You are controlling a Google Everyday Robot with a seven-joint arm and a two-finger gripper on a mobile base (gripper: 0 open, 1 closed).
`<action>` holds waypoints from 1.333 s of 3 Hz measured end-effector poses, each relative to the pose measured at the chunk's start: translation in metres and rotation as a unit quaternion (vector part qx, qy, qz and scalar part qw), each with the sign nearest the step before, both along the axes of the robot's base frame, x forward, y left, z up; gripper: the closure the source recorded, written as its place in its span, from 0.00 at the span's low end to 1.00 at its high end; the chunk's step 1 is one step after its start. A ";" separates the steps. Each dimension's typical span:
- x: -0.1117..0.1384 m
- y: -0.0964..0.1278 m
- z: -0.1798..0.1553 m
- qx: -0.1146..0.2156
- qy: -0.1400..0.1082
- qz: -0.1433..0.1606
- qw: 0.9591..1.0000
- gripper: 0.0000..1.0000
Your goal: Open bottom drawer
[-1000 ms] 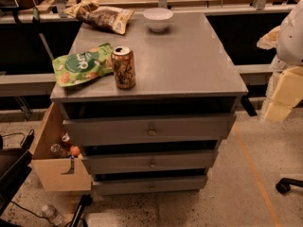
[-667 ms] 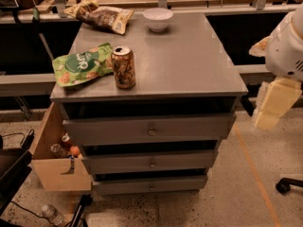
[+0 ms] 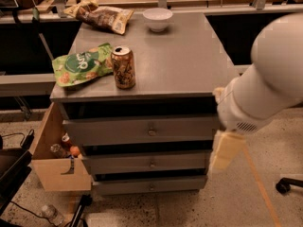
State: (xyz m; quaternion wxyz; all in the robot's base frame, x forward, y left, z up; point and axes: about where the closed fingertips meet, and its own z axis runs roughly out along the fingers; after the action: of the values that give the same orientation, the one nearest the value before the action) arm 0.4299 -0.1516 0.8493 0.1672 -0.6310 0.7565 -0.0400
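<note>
The grey cabinet (image 3: 189,56) has three drawer fronts, all shut. The bottom drawer (image 3: 123,186) is the slimmest, lowest front, with a small round knob (image 3: 151,188) at its centre. Above it sit the middle drawer (image 3: 142,163) and the tall top drawer (image 3: 118,130). My white arm (image 3: 270,84) comes in large from the right. Its cream-coloured gripper (image 3: 223,151) hangs in front of the cabinet's right edge, level with the middle drawer, to the right of and above the bottom drawer's knob. It touches no knob.
On the cabinet top stand a soda can (image 3: 123,67), a green snack bag (image 3: 80,65), a brown snack bag (image 3: 102,15) and a white bowl (image 3: 157,19). A cardboard box (image 3: 59,171) with bottles sits left of the drawers. A chair caster (image 3: 285,185) is at lower right.
The arm has swung in from the right edge toward the cabinet, and the gripper has come down and left in front of the drawers' right side. The drawers have not moved.
</note>
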 end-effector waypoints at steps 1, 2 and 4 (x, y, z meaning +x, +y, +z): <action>-0.012 0.032 -0.072 0.008 0.012 0.003 1.000 0.00; -0.027 0.060 -0.158 0.007 0.030 0.001 1.000 0.00; -0.063 0.094 -0.315 -0.054 0.066 0.082 0.993 0.00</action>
State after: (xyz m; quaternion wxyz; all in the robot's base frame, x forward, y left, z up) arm 0.3674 -0.0575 0.5344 0.0853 -0.7004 0.7082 -0.0252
